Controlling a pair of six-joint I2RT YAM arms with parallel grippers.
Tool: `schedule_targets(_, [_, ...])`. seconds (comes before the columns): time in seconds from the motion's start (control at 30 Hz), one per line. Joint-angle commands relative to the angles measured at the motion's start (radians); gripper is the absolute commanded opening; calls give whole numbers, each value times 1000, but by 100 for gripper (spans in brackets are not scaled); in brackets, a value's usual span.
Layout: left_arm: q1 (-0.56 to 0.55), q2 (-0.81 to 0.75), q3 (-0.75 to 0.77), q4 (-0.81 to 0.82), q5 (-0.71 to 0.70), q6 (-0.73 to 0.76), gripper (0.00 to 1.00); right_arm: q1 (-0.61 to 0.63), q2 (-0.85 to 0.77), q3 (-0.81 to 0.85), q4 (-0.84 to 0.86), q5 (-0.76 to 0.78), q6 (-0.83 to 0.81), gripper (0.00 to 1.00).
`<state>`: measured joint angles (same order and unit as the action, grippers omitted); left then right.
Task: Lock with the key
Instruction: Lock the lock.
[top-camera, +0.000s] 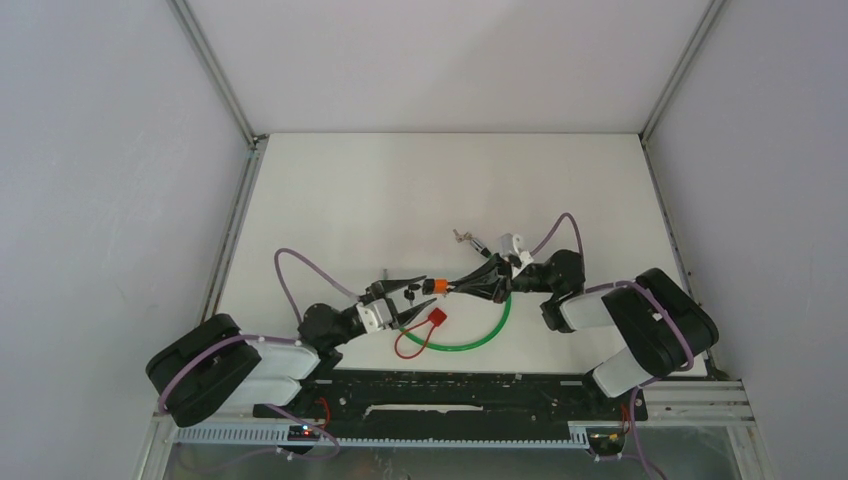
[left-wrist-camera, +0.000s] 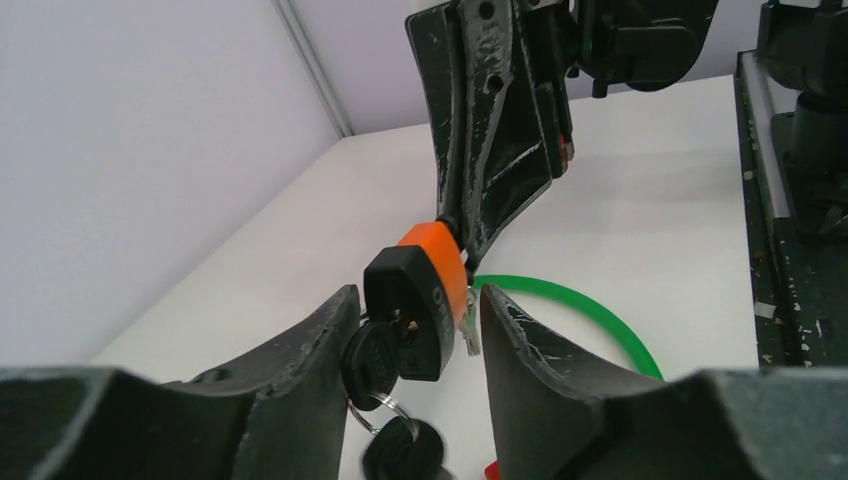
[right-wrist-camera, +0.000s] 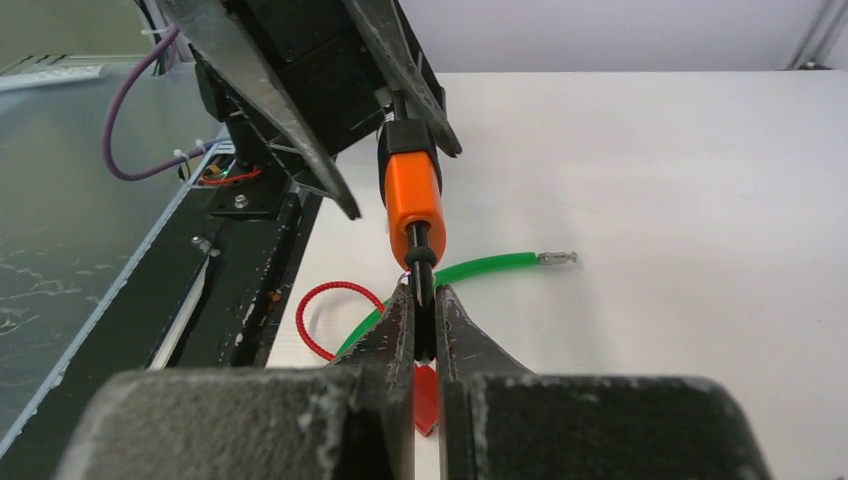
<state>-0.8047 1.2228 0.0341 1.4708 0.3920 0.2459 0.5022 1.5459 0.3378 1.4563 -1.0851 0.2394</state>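
Note:
The lock (left-wrist-camera: 420, 290) is a small black and orange body held above the table. A black-headed key (left-wrist-camera: 370, 362) sits in its black end, and a second key (left-wrist-camera: 400, 450) hangs from the ring below. My left gripper (left-wrist-camera: 415, 345) is open around that end; the key head lies against the left finger and the right finger stands apart. My right gripper (right-wrist-camera: 424, 300) is shut on the black stem at the lock's (right-wrist-camera: 413, 195) other end. In the top view the two grippers, left (top-camera: 410, 290) and right (top-camera: 470, 283), meet tip to tip over the lock (top-camera: 439, 285).
A green cable (top-camera: 480, 335) curves across the table under the lock, its metal tip (right-wrist-camera: 557, 258) lying free on the white surface. A red tag (top-camera: 437, 317) with a red loop (top-camera: 408, 345) lies beside it. More small keys (top-camera: 465, 238) lie farther back. The black base rail (top-camera: 450, 385) runs along the near edge.

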Motion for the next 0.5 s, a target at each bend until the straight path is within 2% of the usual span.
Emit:
schedule_targets(0.0, [-8,11,32,102,24,24,56,-7,-37,-2,60,44,-37,0])
schedule_targets(0.3, [-8,27,39,103,34,5,60,-9,-63,-17,60,23,-67,0])
schedule_targets(0.37, [-8,28,38,106,27,3,68,-6,-66,-19,59,-1,-84,0])
schedule_targets(0.47, [-8,29,39,103,24,-2,69,-1,-64,-20,60,-29,-109,0])
